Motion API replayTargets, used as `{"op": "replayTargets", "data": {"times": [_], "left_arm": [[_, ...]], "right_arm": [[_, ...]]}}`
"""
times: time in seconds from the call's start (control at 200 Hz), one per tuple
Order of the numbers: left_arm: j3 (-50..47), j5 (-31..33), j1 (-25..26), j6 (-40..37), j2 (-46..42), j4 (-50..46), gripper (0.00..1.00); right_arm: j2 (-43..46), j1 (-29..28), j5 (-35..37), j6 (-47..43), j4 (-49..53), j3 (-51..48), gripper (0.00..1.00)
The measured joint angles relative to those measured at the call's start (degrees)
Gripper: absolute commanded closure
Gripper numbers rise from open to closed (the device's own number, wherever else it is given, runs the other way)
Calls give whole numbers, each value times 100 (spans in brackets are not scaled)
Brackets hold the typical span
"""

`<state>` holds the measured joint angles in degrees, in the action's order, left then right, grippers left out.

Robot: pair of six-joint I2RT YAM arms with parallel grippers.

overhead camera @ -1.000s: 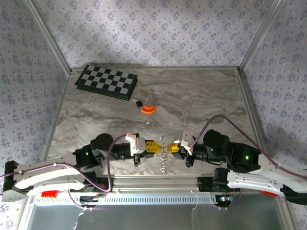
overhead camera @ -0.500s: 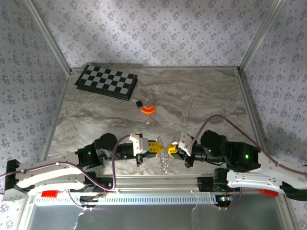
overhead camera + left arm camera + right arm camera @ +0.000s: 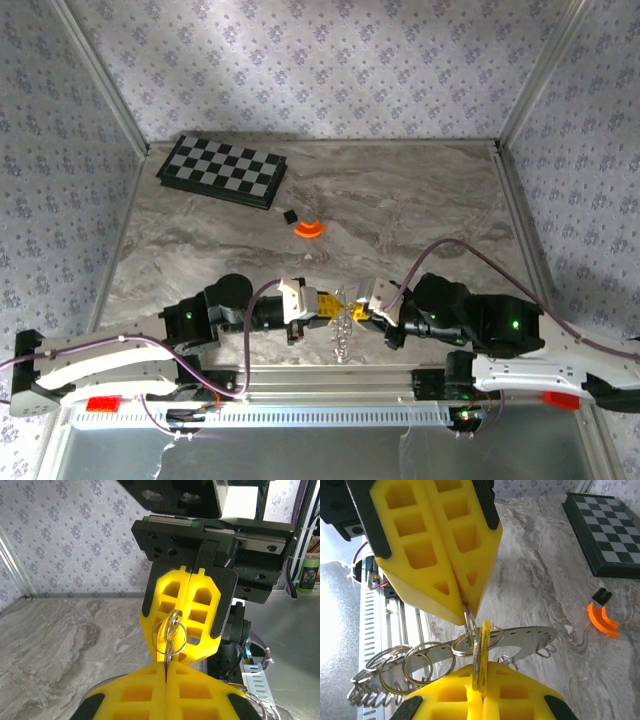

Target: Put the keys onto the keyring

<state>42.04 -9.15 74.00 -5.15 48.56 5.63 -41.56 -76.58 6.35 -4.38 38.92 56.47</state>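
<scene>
**Key meets ring.** At the lower centre of the overhead frame, my left gripper (image 3: 328,304) and right gripper (image 3: 355,313) come tip to tip just above the near edge of the table (image 3: 420,210), both clamped tight.

In the right wrist view my right gripper's fingers, at the bottom of the frame, pinch the keys (image 3: 481,652), one small yellowish piece standing on edge. My left gripper comes down from the upper left and nips a split loop of the keyring (image 3: 530,637). The keyring's silvery band and bunch of small rings sag away toward the lower left.

The piece and the loop touch and cross. I cannot tell whether the piece is through the wire yet. I judge this to be the threading step, far along but not finished. The next move calls for a small, steady twist and push, sliding the piece along the coil without either pinch slipping.

Both my forearms lie low and nearly level, reaching inward from the left and right of the frame, with the wrists turned so the fingers face each other. The checkered board (image 3: 222,170), orange disc (image 3: 309,229) and black cube (image 3: 290,215) sit well apart, up and to the left.
</scene>
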Motion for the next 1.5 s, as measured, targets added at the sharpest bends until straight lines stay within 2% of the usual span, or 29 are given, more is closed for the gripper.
{"op": "replayTargets", "data": {"times": [0.32, 0.65, 1.039, 1.099, 1.329, 1.499], "left_arm": [[184, 46, 0, -149, 50, -555, 100], [184, 48, -2, -164, 7, -542, 100], [63, 345, -52, -238, -116, -452, 100], [-20, 345, -92, -234, -140, -363, 94], [-422, 372, -127, -179, -243, -249, 60], [-643, 468, -153, -90, -415, -271, 45]], "right_arm": [[-387, -177, 420, -168, 358, 391, 100], [-570, -238, 820, -354, 754, 719, 100], [-1086, -321, 1493, -667, 1029, 1167, 100], [-1161, -334, 1582, -710, 1080, 1215, 100], [-1322, -328, 2009, -852, 1108, 1458, 100], [-1390, -328, 2234, -927, 1117, 1521, 100]]}}
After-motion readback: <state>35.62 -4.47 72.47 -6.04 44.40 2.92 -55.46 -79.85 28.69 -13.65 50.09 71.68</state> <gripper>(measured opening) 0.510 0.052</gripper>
